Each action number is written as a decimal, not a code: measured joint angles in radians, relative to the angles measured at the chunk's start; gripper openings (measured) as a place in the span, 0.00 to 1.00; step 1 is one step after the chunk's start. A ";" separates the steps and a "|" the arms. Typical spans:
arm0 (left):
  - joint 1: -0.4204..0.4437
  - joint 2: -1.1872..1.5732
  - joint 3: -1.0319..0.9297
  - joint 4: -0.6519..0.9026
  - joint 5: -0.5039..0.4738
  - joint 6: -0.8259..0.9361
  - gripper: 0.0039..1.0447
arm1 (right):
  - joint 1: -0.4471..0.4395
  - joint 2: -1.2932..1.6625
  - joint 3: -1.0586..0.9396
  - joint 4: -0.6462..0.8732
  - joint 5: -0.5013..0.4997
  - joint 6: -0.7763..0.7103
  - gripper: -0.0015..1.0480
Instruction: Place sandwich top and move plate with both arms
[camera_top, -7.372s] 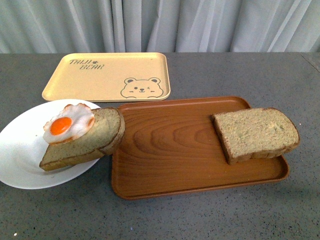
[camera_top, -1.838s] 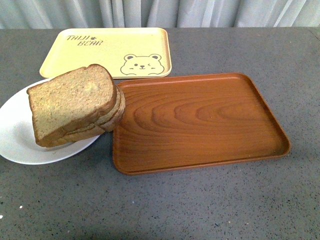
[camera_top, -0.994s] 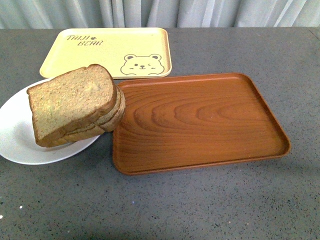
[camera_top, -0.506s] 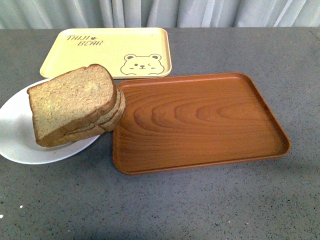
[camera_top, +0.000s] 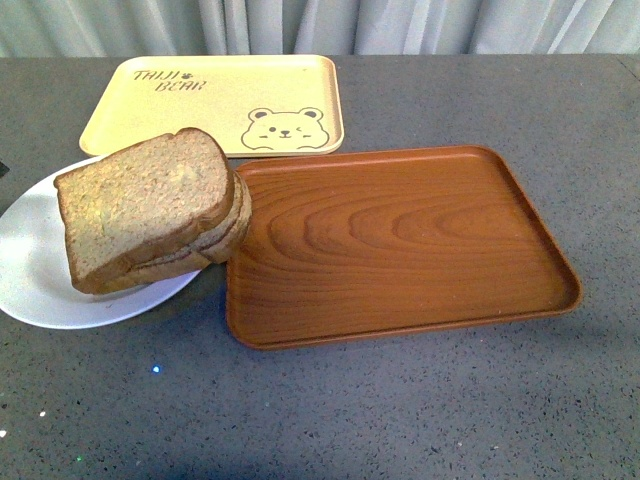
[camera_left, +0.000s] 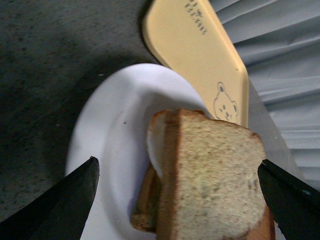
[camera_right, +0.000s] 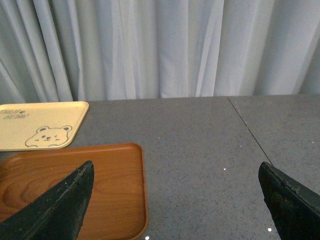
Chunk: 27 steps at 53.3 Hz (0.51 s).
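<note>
The sandwich top (camera_top: 140, 200), a speckled tan slice, lies on the lower slice on the white plate (camera_top: 35, 290) at the left of the front view. In the left wrist view my left gripper (camera_left: 182, 200) is open, its black fingertips (camera_left: 75, 200) standing wide to either side of the sandwich top (camera_left: 215, 175) over the plate (camera_left: 112, 130). A rim of egg white (camera_left: 155, 145) peeks out beneath the slice. My right gripper (camera_right: 175, 205) is open over bare grey table with nothing between its fingers. Only the black tip of my left gripper shows in the front view, at its left edge.
The brown wood-grain tray (camera_top: 400, 240) sits right beside the plate with nothing on it. The yellow bear-print tray (camera_top: 215, 100) lies behind the plate. White curtains (camera_right: 160, 45) close off the far table edge. The right wrist view shows the wood tray's corner (camera_right: 75, 185).
Since the oldest frame the sandwich top has gone from the wood tray onto the egg slice on the plate. Over the last second nothing on the table has moved.
</note>
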 joint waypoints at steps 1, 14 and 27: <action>0.005 0.026 0.003 0.013 -0.003 -0.008 0.92 | 0.000 0.000 0.000 0.000 0.000 0.000 0.91; 0.067 0.185 0.037 0.084 -0.043 -0.090 0.92 | 0.000 0.000 0.000 0.000 0.000 0.000 0.91; 0.039 0.236 0.050 0.110 -0.071 -0.123 0.92 | 0.000 0.000 0.000 0.000 0.000 0.000 0.91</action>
